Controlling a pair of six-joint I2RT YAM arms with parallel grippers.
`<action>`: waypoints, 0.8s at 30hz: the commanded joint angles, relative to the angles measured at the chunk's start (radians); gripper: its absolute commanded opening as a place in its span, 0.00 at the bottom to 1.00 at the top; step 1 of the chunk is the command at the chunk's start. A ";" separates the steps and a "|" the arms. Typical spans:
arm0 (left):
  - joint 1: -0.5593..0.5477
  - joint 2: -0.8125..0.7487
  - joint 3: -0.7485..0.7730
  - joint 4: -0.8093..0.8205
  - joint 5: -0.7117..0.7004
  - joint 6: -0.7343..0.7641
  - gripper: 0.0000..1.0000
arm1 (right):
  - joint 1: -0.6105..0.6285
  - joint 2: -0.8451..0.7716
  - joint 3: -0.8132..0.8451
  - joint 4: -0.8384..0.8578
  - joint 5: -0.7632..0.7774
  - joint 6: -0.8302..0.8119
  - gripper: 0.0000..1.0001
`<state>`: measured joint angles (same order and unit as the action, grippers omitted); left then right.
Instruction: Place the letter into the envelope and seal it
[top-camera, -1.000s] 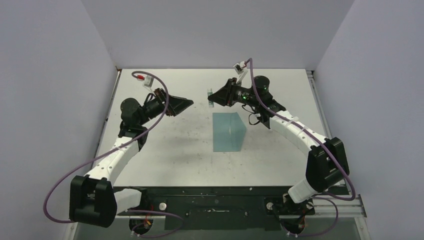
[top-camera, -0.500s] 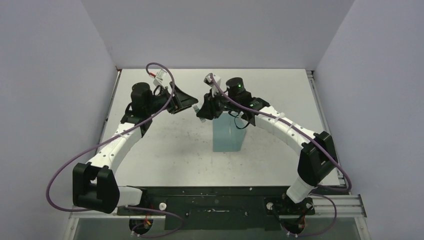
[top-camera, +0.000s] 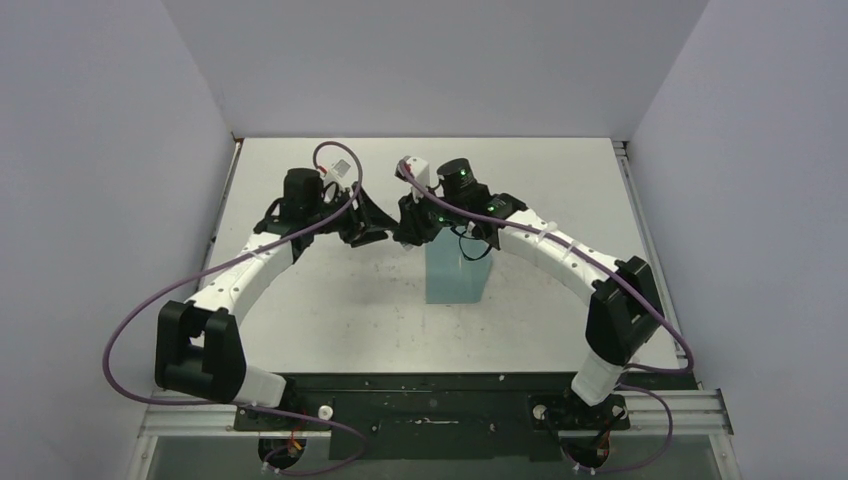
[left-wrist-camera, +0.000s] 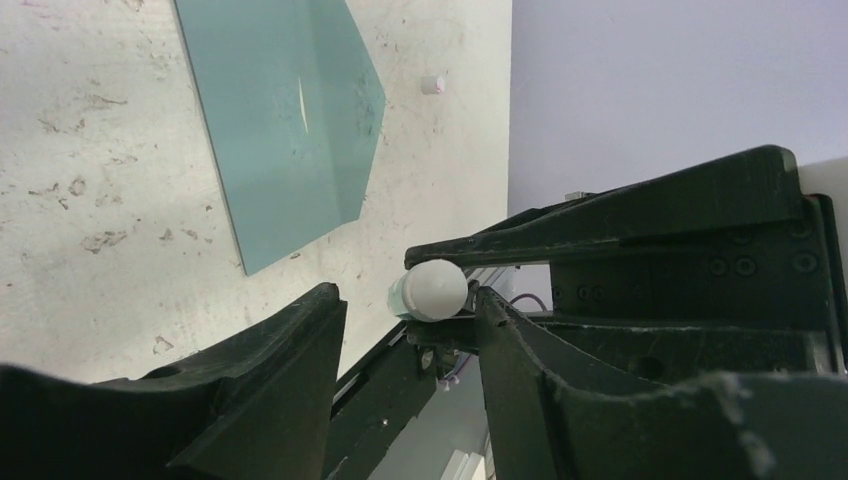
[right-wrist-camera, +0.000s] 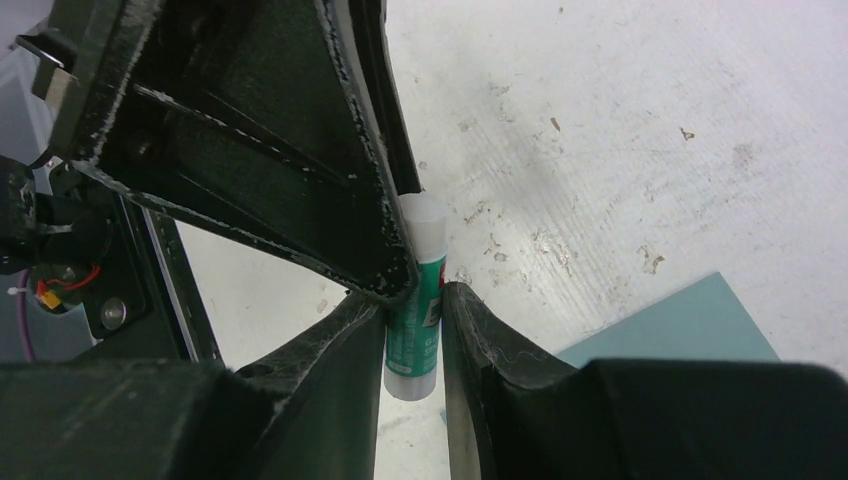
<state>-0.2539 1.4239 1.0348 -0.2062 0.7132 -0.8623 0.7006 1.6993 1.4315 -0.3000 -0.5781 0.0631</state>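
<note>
1 — left gripper (top-camera: 370, 226): jaws apart, either side of the cap of the glue tube (right-wrist-camera: 418, 290).
2 — right gripper (top-camera: 406, 228): I read it clamped on that tube, long axis pointing leftward.
3 — envelope (top-camera: 455, 272): flat, just beneath the right gripper; letter unseen.

The left gripper (top-camera: 375, 230) is swinging inward toward the right gripper (top-camera: 402, 226), which is travelling across to meet it with the glue tube (right-wrist-camera: 415, 300) clamped between its fingers; the two claws are now facing tip to tip, the tube's white cap lying between the left claw's parted fingers
</note>
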 joint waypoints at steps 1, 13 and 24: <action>-0.012 0.006 0.043 -0.005 -0.007 -0.008 0.46 | 0.028 0.004 0.066 0.020 0.012 -0.044 0.05; -0.005 0.016 0.007 0.069 0.023 -0.071 0.06 | 0.037 0.014 0.074 0.023 0.031 -0.042 0.05; 0.039 -0.009 -0.008 0.226 0.092 -0.177 0.00 | -0.063 -0.123 -0.119 0.244 -0.011 0.139 0.83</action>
<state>-0.2398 1.4384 1.0256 -0.1253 0.7521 -0.9661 0.6968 1.6928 1.4086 -0.2386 -0.5423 0.1081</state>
